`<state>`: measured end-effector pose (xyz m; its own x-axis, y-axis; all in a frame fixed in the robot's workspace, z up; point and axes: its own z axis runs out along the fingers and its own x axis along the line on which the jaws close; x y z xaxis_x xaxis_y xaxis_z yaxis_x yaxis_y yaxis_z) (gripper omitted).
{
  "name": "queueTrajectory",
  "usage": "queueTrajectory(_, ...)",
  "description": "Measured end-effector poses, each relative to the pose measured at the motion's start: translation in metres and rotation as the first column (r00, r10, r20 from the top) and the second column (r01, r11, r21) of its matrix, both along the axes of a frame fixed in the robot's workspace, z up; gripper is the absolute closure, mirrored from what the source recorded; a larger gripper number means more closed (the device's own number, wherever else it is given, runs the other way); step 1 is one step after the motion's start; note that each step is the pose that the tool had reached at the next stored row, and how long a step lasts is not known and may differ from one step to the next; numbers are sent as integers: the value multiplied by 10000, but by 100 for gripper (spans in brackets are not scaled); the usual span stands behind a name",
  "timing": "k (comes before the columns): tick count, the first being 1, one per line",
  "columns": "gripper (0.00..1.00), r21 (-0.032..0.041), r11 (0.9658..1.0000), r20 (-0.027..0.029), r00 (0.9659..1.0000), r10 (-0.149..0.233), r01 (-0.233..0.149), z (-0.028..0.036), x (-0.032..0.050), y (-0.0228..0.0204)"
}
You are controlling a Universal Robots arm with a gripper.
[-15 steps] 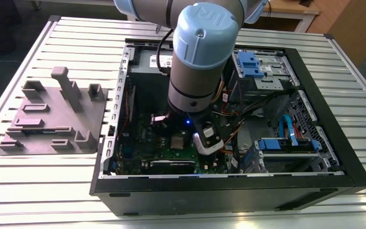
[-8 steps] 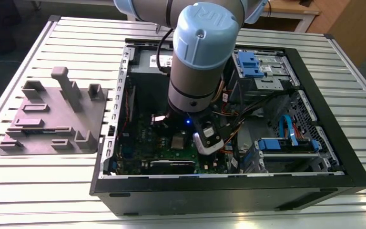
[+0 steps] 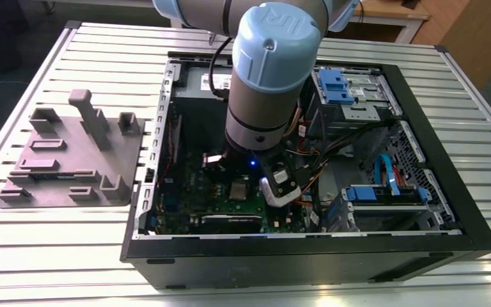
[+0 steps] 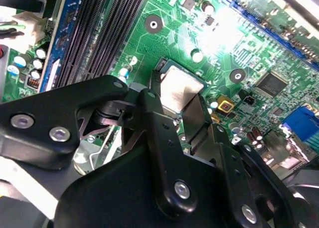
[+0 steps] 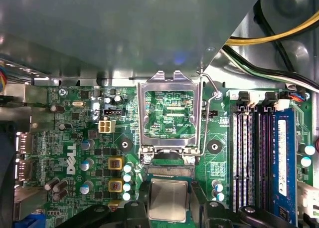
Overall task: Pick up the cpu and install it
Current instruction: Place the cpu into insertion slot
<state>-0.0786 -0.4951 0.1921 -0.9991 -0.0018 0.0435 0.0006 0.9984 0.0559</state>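
The cpu (image 5: 168, 200), a small square chip with a silver-grey top, sits between the two black fingers (image 4: 153, 119) of my gripper (image 5: 168, 204), which is shut on its edges. It is at the socket on the green motherboard (image 5: 75, 138), just in front of the metal socket frame (image 5: 168, 113), whose lid stands raised with its lever (image 5: 208, 113) swung out. In the second wrist view the cpu (image 4: 177, 87) lies level and close to the board, and I cannot tell whether it touches it. In the exterior view the gripper (image 3: 277, 187) reaches down into the open computer case (image 3: 314, 246).
RAM slots (image 5: 259, 158) run beside the socket, and yellow and black cables (image 5: 279, 38) hang near it. Blue drive brackets (image 3: 382, 192) and wiring fill the case's side on the exterior view's right. A grey holder tray (image 3: 66, 160) with upright posts stands outside the case on the slatted table (image 3: 41, 256).
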Motion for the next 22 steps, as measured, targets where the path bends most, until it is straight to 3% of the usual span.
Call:
queueTrajectory(13, 57, 0, 10000, -1, 10000, -10, 10, 21, -4, 0)
queueTrajectory(18, 50, 24, 10000, 0, 10000, -31, 31, 18, -4, 0)
queueTrajectory(22, 50, 21, 9987, -1, 9987, -501, 501, 7, -3, -1)
